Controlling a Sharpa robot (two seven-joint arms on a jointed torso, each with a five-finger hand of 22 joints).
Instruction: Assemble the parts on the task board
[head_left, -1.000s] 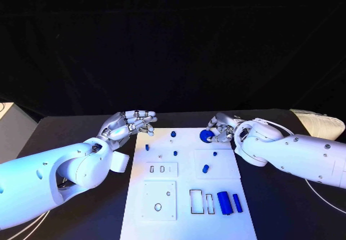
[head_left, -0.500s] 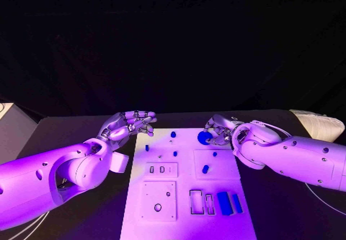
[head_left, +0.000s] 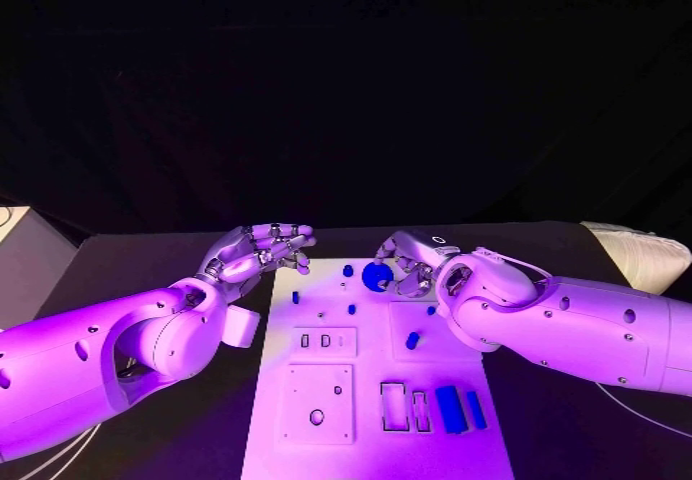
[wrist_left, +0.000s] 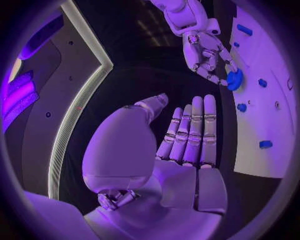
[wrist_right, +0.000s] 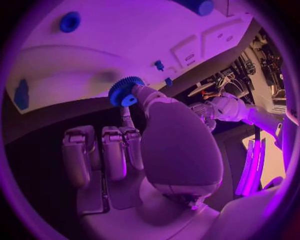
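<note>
The white task board (head_left: 433, 455) lies lengthwise in the middle of the black table. My right hand (head_left: 413, 262) hovers over the board's far end and pinches a round blue gear (head_left: 378, 276) between thumb and a finger. The right wrist view shows the toothed gear (wrist_right: 127, 91) at the fingertips, close above the board (wrist_right: 112, 45). My left hand (head_left: 264, 248) floats beside the board's far left corner, fingers stretched out and holding nothing. In the left wrist view the gear (wrist_left: 235, 79) hangs from my right hand (wrist_left: 203, 50).
Small blue pegs (head_left: 348, 270) stand on the board's far half, one more (head_left: 413, 340) near its middle. Two blue blocks (head_left: 450, 408) lie near the right edge beside rectangular slots (head_left: 392, 405). A pale bundle (head_left: 635, 250) sits at the table's right corner.
My right hand has carried the blue gear leftward over the board's far end, toward its middle. The left hand has barely moved.
</note>
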